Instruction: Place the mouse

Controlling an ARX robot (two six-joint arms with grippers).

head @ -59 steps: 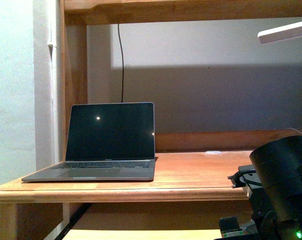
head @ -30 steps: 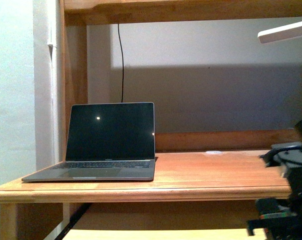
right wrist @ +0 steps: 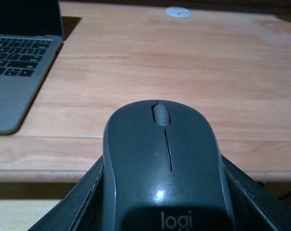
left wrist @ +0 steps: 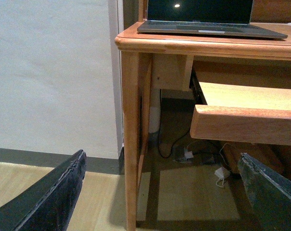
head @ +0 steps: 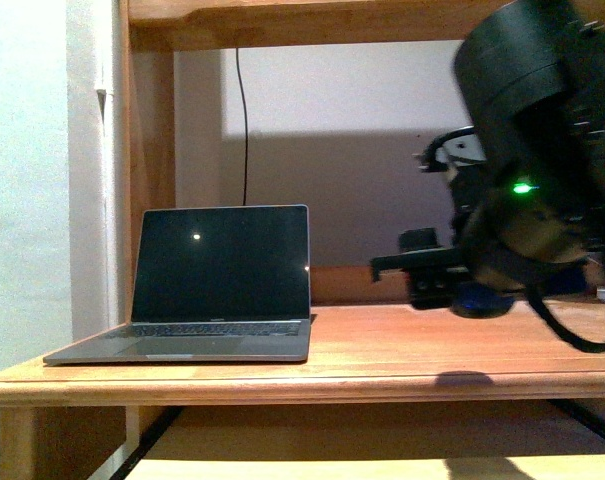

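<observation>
Ahead of the left fingers (left wrist: 58, 192): leg of a honey-coloured wooden desk (left wrist: 131, 120), close beside a pale wall (left wrist: 49, 72). At the wall's foot, dark skirting board (left wrist: 39, 156), then light wood floor (left wrist: 20, 178). Under the desk, a pull-out shelf (left wrist: 246, 120); loose cables (left wrist: 188, 154) on the floor beneath. Ahead of the right fingers (right wrist: 253, 192): bare desk top (right wrist: 183, 62), white round grommet (right wrist: 178, 12) near its far edge. Behind, grey wall (head: 332, 100), lower part in shadow; black cord (head: 244, 120) running up to an upper shelf (head: 282, 20).

laptop (head: 222, 285): on tabletop (head: 382, 350), left front corner | mouse (right wrist: 159, 154): in right hand (right wrist: 160, 211), above front edge, right of laptop | pull-out shelf (left wrist: 246, 110): under tabletop | left hand (left wrist: 164, 192): low, before left front corner
</observation>
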